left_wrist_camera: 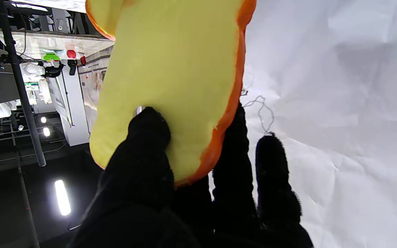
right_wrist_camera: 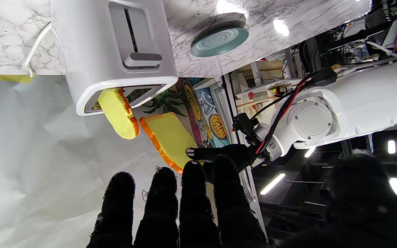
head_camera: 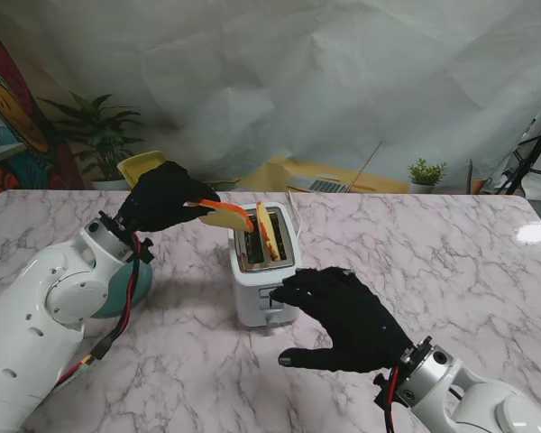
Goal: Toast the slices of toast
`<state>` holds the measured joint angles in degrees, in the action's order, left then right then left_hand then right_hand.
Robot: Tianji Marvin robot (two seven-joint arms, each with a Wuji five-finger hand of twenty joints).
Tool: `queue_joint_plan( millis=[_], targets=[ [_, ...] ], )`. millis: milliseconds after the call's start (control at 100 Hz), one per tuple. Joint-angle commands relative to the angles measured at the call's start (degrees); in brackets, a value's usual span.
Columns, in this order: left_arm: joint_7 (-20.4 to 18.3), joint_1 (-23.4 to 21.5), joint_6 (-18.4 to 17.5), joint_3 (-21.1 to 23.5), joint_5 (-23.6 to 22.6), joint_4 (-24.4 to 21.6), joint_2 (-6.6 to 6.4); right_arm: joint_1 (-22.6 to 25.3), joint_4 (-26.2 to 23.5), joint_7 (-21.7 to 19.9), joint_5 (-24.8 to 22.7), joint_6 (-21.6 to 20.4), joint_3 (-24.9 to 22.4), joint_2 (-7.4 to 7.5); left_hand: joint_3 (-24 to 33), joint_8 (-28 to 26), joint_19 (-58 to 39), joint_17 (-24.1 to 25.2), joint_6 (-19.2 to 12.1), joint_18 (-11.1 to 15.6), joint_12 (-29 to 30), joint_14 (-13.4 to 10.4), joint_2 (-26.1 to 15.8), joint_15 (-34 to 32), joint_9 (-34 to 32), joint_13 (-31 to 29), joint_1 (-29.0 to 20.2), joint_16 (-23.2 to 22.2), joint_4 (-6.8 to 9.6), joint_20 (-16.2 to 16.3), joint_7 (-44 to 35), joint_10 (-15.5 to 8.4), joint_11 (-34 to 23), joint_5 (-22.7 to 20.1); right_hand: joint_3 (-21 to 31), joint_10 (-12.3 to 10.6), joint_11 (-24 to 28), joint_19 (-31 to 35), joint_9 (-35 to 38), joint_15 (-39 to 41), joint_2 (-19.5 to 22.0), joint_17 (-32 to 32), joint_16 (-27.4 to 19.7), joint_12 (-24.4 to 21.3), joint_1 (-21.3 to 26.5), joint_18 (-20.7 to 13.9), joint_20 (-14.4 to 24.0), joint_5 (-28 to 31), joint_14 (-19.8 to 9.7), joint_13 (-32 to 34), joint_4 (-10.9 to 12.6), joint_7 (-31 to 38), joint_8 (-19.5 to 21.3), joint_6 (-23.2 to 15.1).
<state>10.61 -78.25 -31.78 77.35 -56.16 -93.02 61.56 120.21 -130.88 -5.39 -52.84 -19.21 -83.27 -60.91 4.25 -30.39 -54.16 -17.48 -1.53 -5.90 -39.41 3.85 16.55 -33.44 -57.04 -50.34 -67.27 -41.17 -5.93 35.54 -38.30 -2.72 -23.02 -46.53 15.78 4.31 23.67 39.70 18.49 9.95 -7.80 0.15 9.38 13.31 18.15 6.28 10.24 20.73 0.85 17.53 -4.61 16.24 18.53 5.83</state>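
Note:
A white two-slot toaster [head_camera: 263, 271] stands mid-table. One yellow toast slice with an orange crust [head_camera: 267, 232] sticks up out of its right slot [right_wrist_camera: 119, 112]. My left hand [head_camera: 162, 197] is shut on a second toast slice [head_camera: 227, 214], held upright on its edge just above and left of the toaster's left slot; the left wrist view shows thumb and fingers [left_wrist_camera: 146, 137] pinching that slice [left_wrist_camera: 171, 75]. My right hand [head_camera: 347, 316] hovers open at the toaster's near side, fingers [right_wrist_camera: 191, 199] spread, close to the front lever [right_wrist_camera: 142, 60].
A teal plate [head_camera: 135, 280] lies to the left of the toaster, partly under my left arm [right_wrist_camera: 219, 41]. A yellow tray [head_camera: 140, 165] and a potted plant [head_camera: 99, 135] sit at the far left edge. Laptop and small plant stand beyond the far edge.

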Motion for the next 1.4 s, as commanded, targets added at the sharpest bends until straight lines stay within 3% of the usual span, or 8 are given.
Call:
queue_joint_plan(
  millis=[0, 240, 450, 600, 720, 800, 870, 1390],
  targets=[
    [-0.95, -0.15, 0.46, -0.02, 0.79, -0.64, 0.03, 0.26, 0.14, -0.05, -0.04, 0.22, 0.08, -0.01, 5.77, -6.51, 0.48, 1.95, -14.38, -1.3, 0.31, -0.17, -0.32, 1.69, -0.94, -1.01, -6.69, 0.05, 1.87, -0.19, -30.89, -4.49, -1.77, -16.07, -0.65, 0.3, -0.28, 0.14, -0.07, -2.25, 0.98, -0.47, -1.33, 0.38, 1.22, -0.62, -0.93, -0.05, -0.37, 0.31, 0.51, -0.26, -0.75, -0.87],
    [-1.11, 0.14, -1.64, -0.06, -0.48, -0.3, -0.27, 0.26, 0.14, -0.05, -0.04, 0.22, 0.08, -0.01, 5.54, -3.96, -0.46, -0.32, -14.17, 2.49, 2.15, -2.19, 1.36, 3.54, -1.97, -2.02, -6.69, -3.4, 1.91, 0.03, -29.29, -8.45, -3.2, -16.81, -0.7, 0.28, -0.21, 0.11, 0.08, -2.14, 0.89, -0.45, -1.29, 0.4, 1.27, -0.66, -0.94, 0.08, -0.3, 0.58, 0.51, -0.19, -0.74, -0.92],
    [0.02, 0.18, -2.28, -0.29, -1.78, -0.13, -0.35, 0.26, 0.14, -0.05, -0.04, 0.22, 0.08, -0.01, 6.74, -2.18, -0.73, -0.77, -13.84, 4.04, 4.69, -3.3, 3.55, 6.48, -2.54, -3.01, -6.69, -5.39, 1.78, -0.87, -28.64, -11.85, -6.51, -17.11, -0.73, 0.32, -0.23, 0.11, 0.13, -2.22, 0.91, -0.4, -1.3, 0.4, 1.3, -0.72, -0.95, -0.02, -0.3, 0.4, 0.51, -0.21, -0.76, -0.91],
    [0.97, 0.62, -2.59, -0.59, -2.85, 0.11, -0.42, 0.26, 0.14, -0.05, -0.04, 0.22, 0.08, -0.01, 12.8, -4.21, -0.26, -0.16, -13.98, 4.59, 7.21, -3.65, 8.15, 11.17, -3.14, -3.81, -6.69, -8.64, 0.93, -2.24, -33.98, -13.86, -13.2, -18.01, -0.78, 0.31, -0.24, 0.1, 0.1, -2.17, 0.93, -0.42, -1.29, 0.4, 1.29, -0.68, -0.95, -0.05, -0.33, 0.57, 0.51, -0.2, -0.76, -0.95],
    [1.31, 1.2, -2.44, -1.3, -2.67, 0.66, -0.33, 0.26, 0.14, -0.05, -0.04, 0.22, 0.08, -0.01, 17.06, -5.99, -0.25, -0.14, -12.77, 4.4, 5.49, -3.85, 9.74, 12.92, -4.24, -3.88, -6.69, -10.69, 0.55, -2.96, -37.4, -13.79, -16.42, -18.86, -0.79, 0.33, -0.28, 0.12, 0.11, -2.13, 0.93, -0.39, -1.27, 0.38, 1.32, -0.68, -0.94, -0.03, -0.29, 0.64, 0.51, -0.19, -0.77, -0.94],
    [1.27, 1.74, -2.16, -2.19, -1.77, 1.24, -0.16, 0.26, 0.14, -0.05, -0.04, 0.22, 0.08, -0.01, 20.96, -7.61, -0.64, 0.55, -11.42, 1.73, 3.87, -2.7, 9.84, 12.74, -3.89, -3.76, -6.69, -12.79, 0.12, -5.51, -39.75, -12.13, -18.36, -18.63, -0.8, 0.27, -0.27, 0.11, 0.18, -2.11, 0.9, -0.39, -1.26, 0.38, 1.32, -0.68, -0.94, 0.08, -0.32, 0.71, 0.51, -0.16, -0.76, -0.92],
    [1.42, 2.35, -1.98, -3.13, -1.32, 1.71, -0.04, 0.25, 0.14, -0.04, -0.04, 0.22, 0.08, -0.01, 22.35, -9.15, -1.63, 0.94, -11.84, 0.78, 2.91, -2.64, 9.59, 11.74, -3.73, -3.25, -6.69, -13.76, -0.25, -6.63, -41.52, -12.05, -19.58, -18.67, -0.8, 0.3, -0.3, 0.1, 0.17, -2.14, 0.94, -0.39, -1.27, 0.37, 1.33, -0.68, -0.95, 0.0, -0.32, 0.63, 0.51, -0.2, -0.78, -0.95],
    [2.49, 5.82, -0.87, -7.09, -0.78, 3.62, 0.33, -0.42, 0.29, 0.57, 0.0, 0.52, 0.45, -0.1, 22.31, -11.63, -2.6, 0.51, -13.6, 1.95, 1.74, -4.68, 9.93, 10.22, -4.25, -3.24, -6.69, -13.01, -0.37, -8.92, -43.29, -14.66, -21.43, -19.53, -0.88, 0.29, -0.31, 0.09, 0.39, -2.05, 0.86, -0.34, -1.22, 0.37, 1.4, -0.7, -0.95, 0.27, -0.28, 0.88, 0.5, -0.11, -0.79, -0.94]
  ],
)
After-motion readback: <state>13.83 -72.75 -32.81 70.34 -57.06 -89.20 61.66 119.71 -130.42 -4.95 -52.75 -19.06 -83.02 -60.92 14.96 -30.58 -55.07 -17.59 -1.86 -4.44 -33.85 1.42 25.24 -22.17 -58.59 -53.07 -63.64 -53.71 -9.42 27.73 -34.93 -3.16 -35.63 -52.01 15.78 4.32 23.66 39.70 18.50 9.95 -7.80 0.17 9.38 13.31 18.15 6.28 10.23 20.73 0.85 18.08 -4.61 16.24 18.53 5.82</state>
